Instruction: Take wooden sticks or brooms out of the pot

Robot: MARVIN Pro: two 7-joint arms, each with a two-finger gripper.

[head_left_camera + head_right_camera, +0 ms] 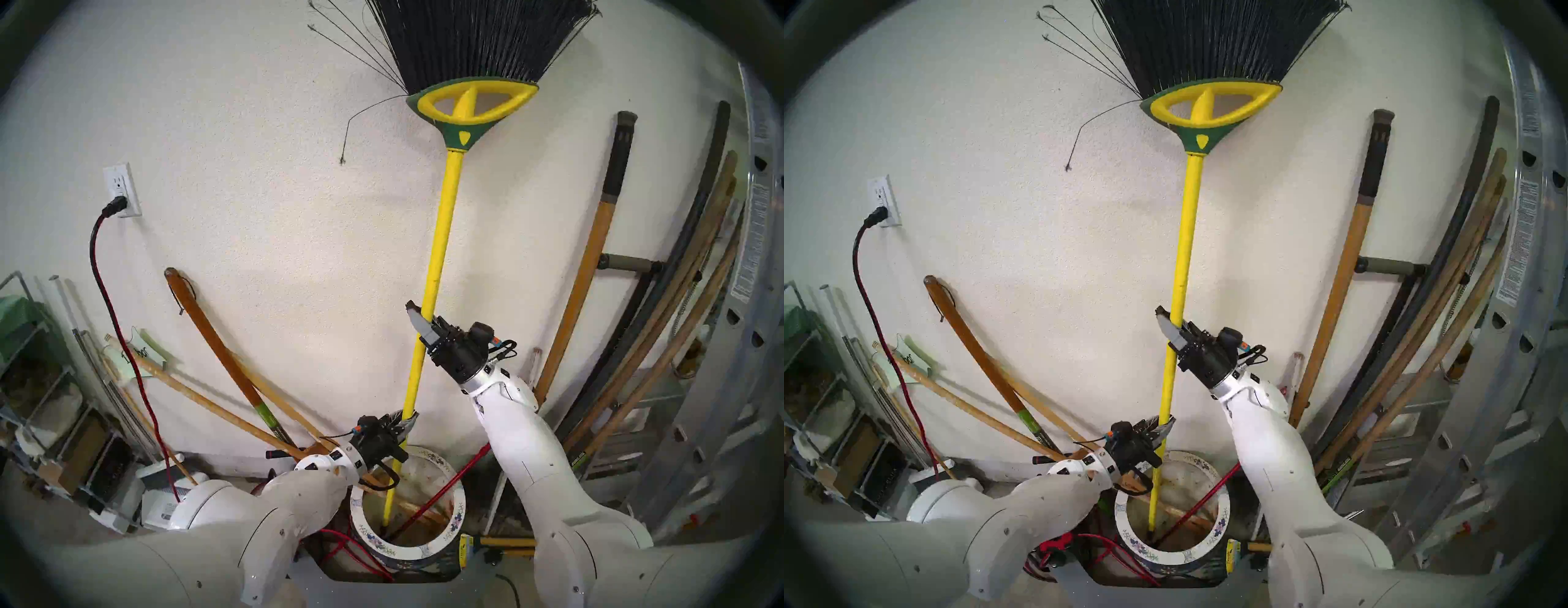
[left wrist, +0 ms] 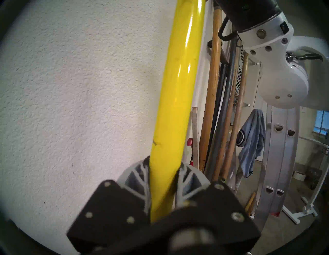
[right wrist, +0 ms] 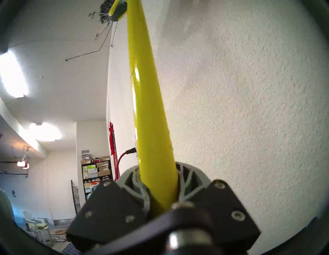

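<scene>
Both jaws you have clamped on the yellow-poled, black-bristled broom (image 1: 441, 237): right gripper (image 1: 428, 325) above, left gripper (image 1: 408, 420) below; its foot stands inside the flower-rimmed white ceramic pot (image 1: 456, 516), at your six o'clock, beside a thin red rod (image 1: 441, 494).

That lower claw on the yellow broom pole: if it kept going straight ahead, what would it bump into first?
Probably the textured white wall just behind the pole; the left claw already grips the yellow broom.

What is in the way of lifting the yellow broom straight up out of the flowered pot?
Nothing visible blocks it. The yellow broom stands with its end in the pot, beside a thin red rod and brown wooden poles leaning aside; only bare wall shows above.
</scene>
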